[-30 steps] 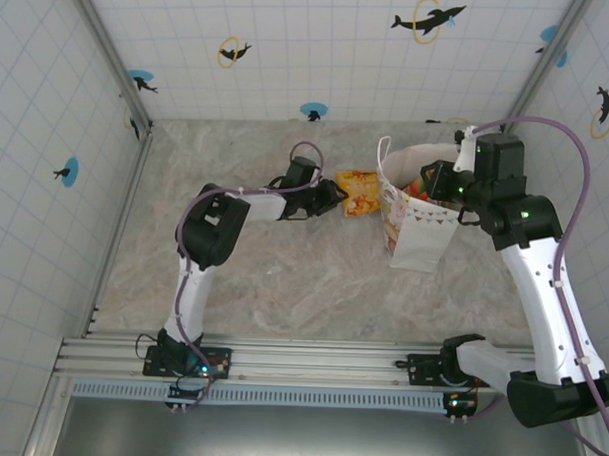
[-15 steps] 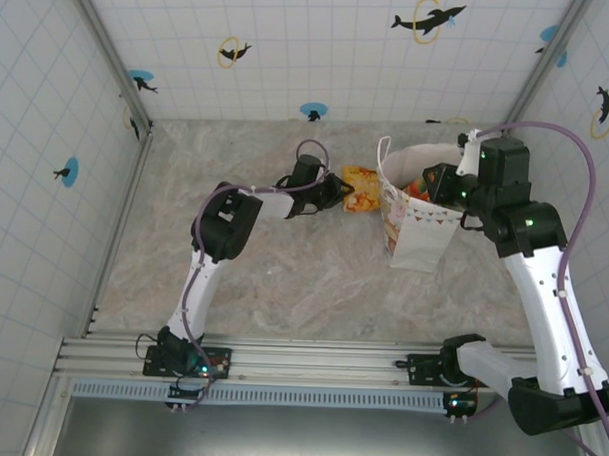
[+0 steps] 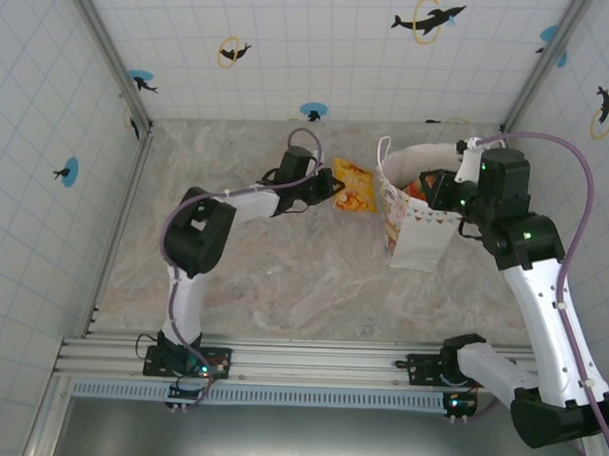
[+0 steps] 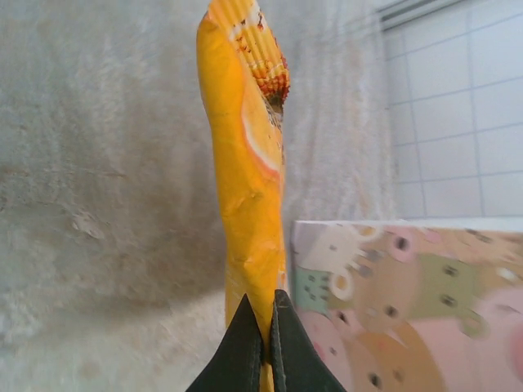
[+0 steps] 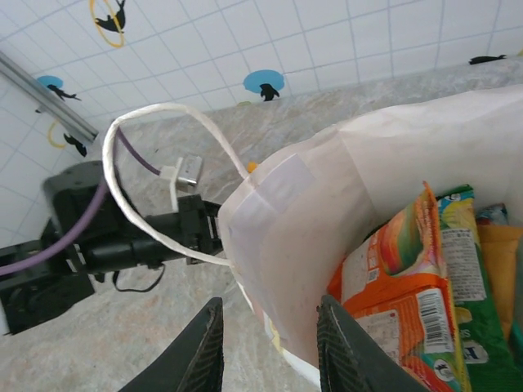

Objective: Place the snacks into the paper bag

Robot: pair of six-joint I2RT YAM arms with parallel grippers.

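Since the left gripper (image 4: 263, 309) pinches the yellow packet (image 4: 245, 163) by its edge, lift it high over the bag (image 5: 302, 212), whose rim the half-open right gripper (image 5: 270, 304) straddles.

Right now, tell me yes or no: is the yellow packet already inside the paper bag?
No. The left gripper pinches the yellow packet beside the paper bag, outside its opening.

Illumination is bright, even and diffuse. Shadows on the worktop (image 3: 283, 277) are soft and faint. In the left wrist view, the paper bag (image 4: 409, 302) print is blurred at close range.
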